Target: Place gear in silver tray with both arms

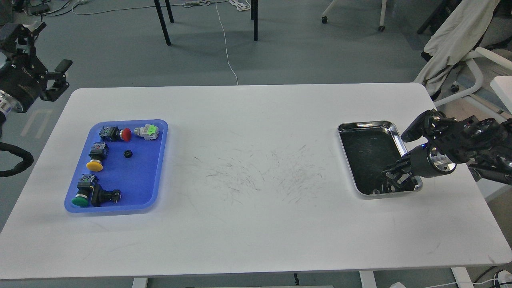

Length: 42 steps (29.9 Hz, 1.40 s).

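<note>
**benchbot_42:** Going left to right: left gripper [56, 78] hangs off the table's far-left corner, fingers apart, holding nothing. Blue tray [158, 160] has the button switches plus a small black gear [128, 154] in the middle. Silver tray [368, 127] sits far right, and the right gripper [394, 180] is low over its near-right corner. Can't tell if those jaws are parted or holding anything (too dark against the tray bottom).

**gearhead_lu:** I'd say let go low so nothing bounces, then lift straight up clear of the rim before pulling back.

**benchbot_42:** Yep. White table [256, 120] between the trays is wide open, and the silver tray sits close to the right edge.
</note>
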{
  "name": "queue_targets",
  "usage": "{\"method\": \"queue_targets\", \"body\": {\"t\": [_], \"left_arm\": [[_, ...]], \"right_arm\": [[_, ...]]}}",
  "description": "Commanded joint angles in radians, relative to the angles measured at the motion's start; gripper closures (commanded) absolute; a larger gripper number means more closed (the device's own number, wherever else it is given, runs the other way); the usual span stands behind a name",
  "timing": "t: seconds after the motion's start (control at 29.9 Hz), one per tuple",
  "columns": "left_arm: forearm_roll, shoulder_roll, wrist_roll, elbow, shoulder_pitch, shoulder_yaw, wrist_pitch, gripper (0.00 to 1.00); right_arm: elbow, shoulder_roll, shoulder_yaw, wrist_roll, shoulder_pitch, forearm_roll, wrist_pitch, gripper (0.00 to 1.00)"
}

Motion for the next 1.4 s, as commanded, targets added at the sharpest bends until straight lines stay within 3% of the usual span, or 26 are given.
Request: {"method": "queue_targets", "body": {"t": [0.0, 0.07, 0.2, 0.3, 0.47, 0.67, 0.9, 1.0, 1.1, 1.2, 1.37], "left_arm": [[0.000, 0.000, 0.000, 0.000, 0.001, 0.000, 0.000, 0.02], [0.000, 0.000, 0.000, 0.000, 0.001, 0.000, 0.000, 0.02], [0.000, 0.000, 0.000, 0.000, 0.001, 0.000, 0.000, 0.02], [0.000, 0.000, 0.000, 0.000, 0.001, 0.005, 0.002, 0.02], [0.002, 0.000, 0.000, 0.000, 0.021, 0.006, 0.000, 0.02], [0.005, 0.002, 0.000, -0.015, 0.024, 0.011, -0.003, 0.02], [0.011, -0.005, 0.000, -0.083, 0.034, 0.011, 0.017, 0.02], [0.025, -0.012, 0.004, -0.109, 0.036, 0.015, 0.035, 0.02], [0.061, -0.014, 0.041, -0.144, 0.037, 0.014, 0.031, 0.02], [0.101, -0.020, 0.036, -0.170, 0.036, 0.015, 0.029, 0.02], [0.337, -0.092, 0.030, -0.184, 0.008, 0.097, 0.132, 0.02]], "right_arm": [[0.003, 0.000, 0.034, 0.000, 0.001, 0.002, 0.003, 0.63], [0.004, 0.000, 0.052, 0.000, 0.004, 0.004, 0.006, 0.53], [0.004, -0.002, 0.062, 0.000, 0.007, 0.005, 0.008, 0.49], [0.003, -0.017, 0.111, 0.000, 0.016, 0.016, 0.012, 0.31], [0.001, -0.084, 0.235, 0.000, 0.022, 0.227, 0.023, 0.15], [0.001, -0.195, 0.429, 0.000, 0.042, 0.442, 0.021, 0.13], [0.013, -0.307, 0.761, 0.000, -0.054, 0.632, 0.015, 0.13], [0.010, -0.340, 0.836, 0.000, -0.088, 0.735, 0.014, 0.13], [0.013, -0.356, 0.885, 0.000, -0.117, 0.847, 0.009, 0.13], [0.009, -0.357, 0.925, 0.000, -0.148, 0.965, 0.009, 0.13], [0.009, -0.353, 0.982, 0.000, -0.200, 1.057, -0.020, 0.13]]}}
